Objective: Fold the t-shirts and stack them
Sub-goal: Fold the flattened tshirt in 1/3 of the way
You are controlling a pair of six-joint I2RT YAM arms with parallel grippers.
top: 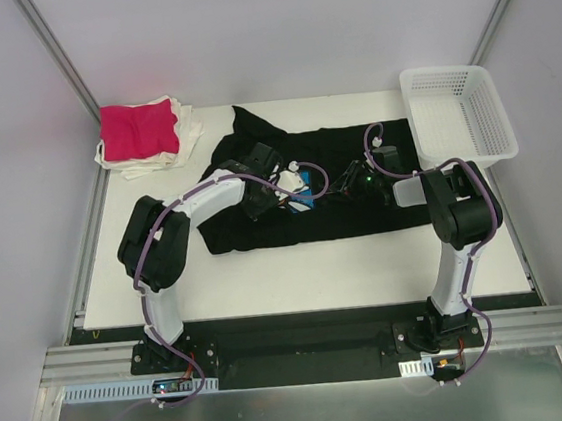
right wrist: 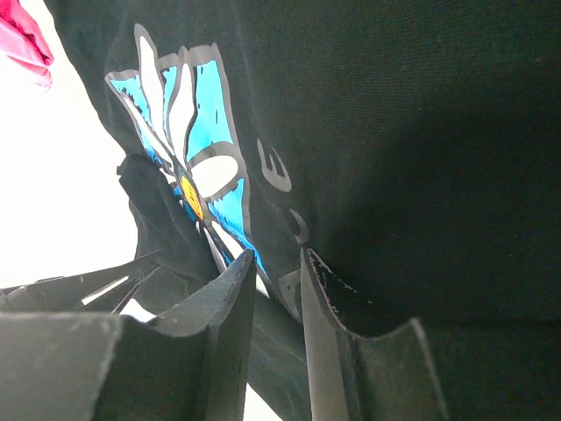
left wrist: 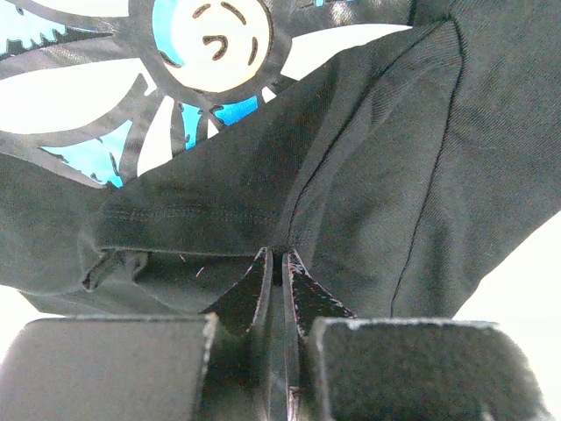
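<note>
Both arms reach inward over the middle of the white table (top: 298,279), elbows bowed outward and wrists nearly meeting above a black t-shirt (top: 362,217). The left gripper (left wrist: 276,256) is clamped tight, its two fingers pressed together on a stitched fold of the black cloth just below the shirt's daisy print (left wrist: 210,35). In the top view this gripper (top: 296,185) sits on the lifted, bunched patch of blue and white print (top: 305,198). The right gripper (right wrist: 276,259) faces it from the other side (top: 346,180), just beside the print; its fingers stand a little apart with black cloth lying in the gap, and it cannot be told whether they pinch it. The black t-shirt is spread wide across the table's centre, mostly flat, one sleeve or corner poking toward the far edge, the fabric gathered up between the two grippers. A pink t-shirt (top: 139,130) lies folded on top of white t-shirts (top: 189,132) in the far left corner, well apart from both arms. A white mesh basket (top: 457,112) stands at the far right, near the black t-shirt's right edge.
</note>
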